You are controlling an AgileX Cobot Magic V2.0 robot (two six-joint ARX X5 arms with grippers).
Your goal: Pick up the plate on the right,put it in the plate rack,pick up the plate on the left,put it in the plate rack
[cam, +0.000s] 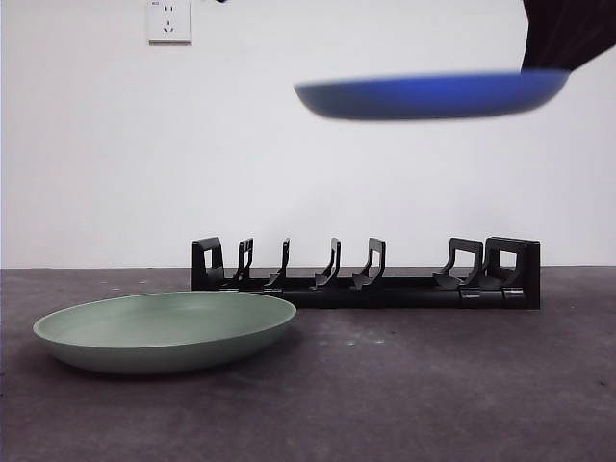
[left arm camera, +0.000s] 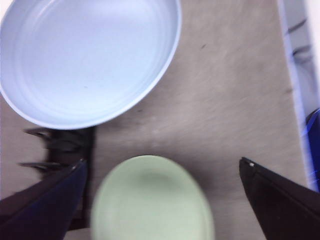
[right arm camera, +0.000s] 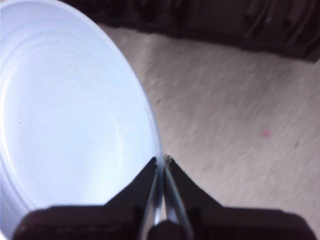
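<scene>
A blue plate [cam: 433, 95] hangs level, high above the table, and my right gripper [right arm camera: 162, 161] is shut on its rim at the upper right of the front view. The same blue plate [right arm camera: 65, 125] [left arm camera: 87, 60] looks pale in both wrist views. The green plate [cam: 166, 329] lies flat on the table at the front left, and it shows as the green plate [left arm camera: 152, 200] below my left gripper [left arm camera: 160, 172], which hovers open high above it. The black plate rack [cam: 366, 274] stands behind with nothing in its prongs.
A white wall with a socket [cam: 168, 21] closes the back. The dark table [cam: 433, 385] stretches in front of the rack. A light strip with a blue thing [left arm camera: 312, 145] runs along one side of the left wrist view.
</scene>
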